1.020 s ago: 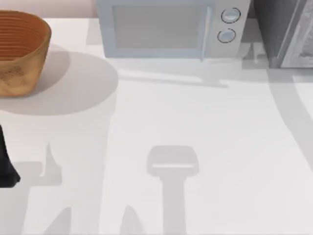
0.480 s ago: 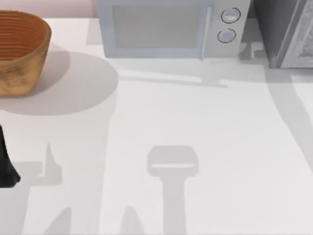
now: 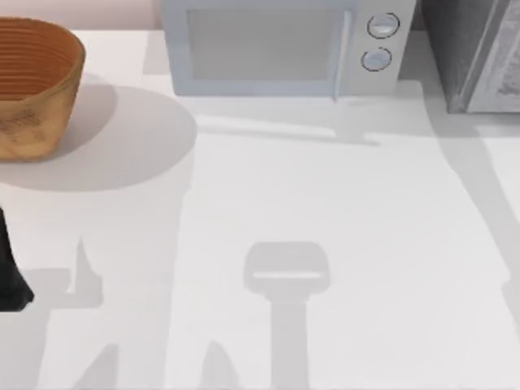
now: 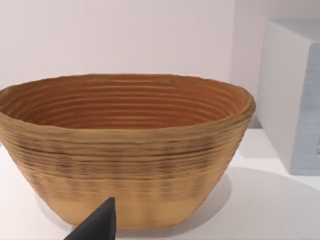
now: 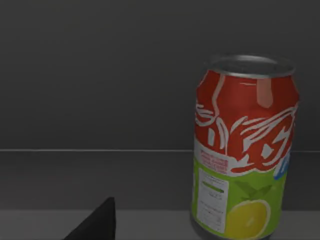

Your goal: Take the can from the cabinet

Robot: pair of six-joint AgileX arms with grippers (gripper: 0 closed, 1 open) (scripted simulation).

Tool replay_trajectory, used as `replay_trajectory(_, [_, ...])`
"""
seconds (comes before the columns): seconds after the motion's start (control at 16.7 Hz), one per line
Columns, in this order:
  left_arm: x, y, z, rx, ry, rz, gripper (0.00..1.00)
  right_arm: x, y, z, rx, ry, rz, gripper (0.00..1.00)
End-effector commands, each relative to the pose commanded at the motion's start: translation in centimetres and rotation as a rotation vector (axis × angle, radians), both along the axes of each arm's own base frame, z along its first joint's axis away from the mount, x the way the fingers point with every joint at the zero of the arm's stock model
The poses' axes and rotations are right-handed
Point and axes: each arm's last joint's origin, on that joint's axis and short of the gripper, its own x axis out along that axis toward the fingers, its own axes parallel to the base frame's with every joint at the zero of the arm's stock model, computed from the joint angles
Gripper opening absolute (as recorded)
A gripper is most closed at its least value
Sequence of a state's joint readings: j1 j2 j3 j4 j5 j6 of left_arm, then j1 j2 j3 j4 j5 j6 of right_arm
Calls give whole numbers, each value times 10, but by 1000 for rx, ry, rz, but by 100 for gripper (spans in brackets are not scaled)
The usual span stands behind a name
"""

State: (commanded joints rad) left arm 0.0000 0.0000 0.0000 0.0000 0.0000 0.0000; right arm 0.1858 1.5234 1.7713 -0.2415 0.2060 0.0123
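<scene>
Table middle: bare, open passage.
Back edge: microwave, cabinet block.
Left: basket stands.

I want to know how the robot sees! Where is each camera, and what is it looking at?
Top view: above the table, looking down at the basket, microwave and cabinet; a dark bit of the left arm at the left edge.
Left wrist view: on the left arm, facing the basket and microwave; one dark claw tip at the bottom.
Right wrist view: on the right arm, facing the upright can inside the dark cabinet; one claw tip.
Shared: top and left wrist views both show basket and microwave.
</scene>
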Motion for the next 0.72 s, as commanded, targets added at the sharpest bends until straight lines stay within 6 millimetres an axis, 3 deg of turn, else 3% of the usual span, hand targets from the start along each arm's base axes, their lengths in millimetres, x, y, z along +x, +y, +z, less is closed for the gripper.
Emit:
replay_trajectory(0.3, [0,0,0,0,0,0,100,3,-1,0,0,3,-1,100])
replay_trajectory(0.72, [0,0,0,0,0,0,100,51,0,1,0,0,0,100])
